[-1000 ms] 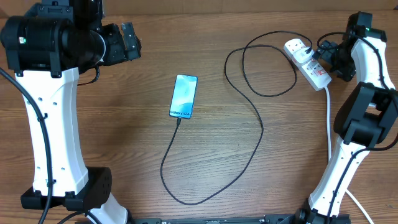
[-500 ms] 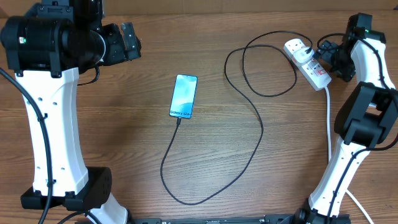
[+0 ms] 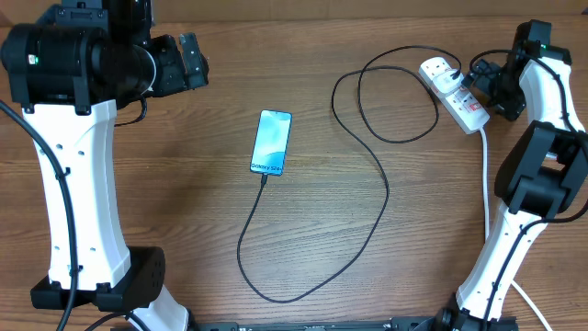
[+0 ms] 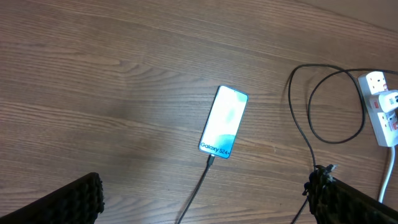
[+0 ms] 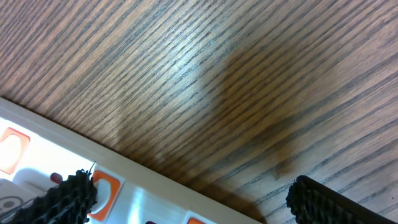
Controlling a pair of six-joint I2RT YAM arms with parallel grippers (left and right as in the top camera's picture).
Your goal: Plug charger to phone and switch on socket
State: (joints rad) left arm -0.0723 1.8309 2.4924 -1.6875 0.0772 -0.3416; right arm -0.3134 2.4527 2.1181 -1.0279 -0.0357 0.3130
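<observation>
The phone (image 3: 272,142) lies screen up in the middle of the wooden table, with the black charger cable (image 3: 367,193) plugged into its near end. The cable loops round to the white plug adapter (image 3: 439,71), which sits in the white socket strip (image 3: 459,99) at the far right. The phone (image 4: 224,121), the cable (image 4: 303,121) and the strip (image 4: 384,115) also show in the left wrist view. My left gripper (image 4: 205,202) is open, high at the far left, holding nothing. My right gripper (image 5: 186,196) is open, one fingertip touching an orange-red switch (image 5: 99,193) on the socket strip (image 5: 155,193).
The strip's thick white cord (image 3: 485,179) runs down the right side towards the front edge, next to the right arm's base. The black cable forms a large loop (image 3: 276,285) near the front middle of the table.
</observation>
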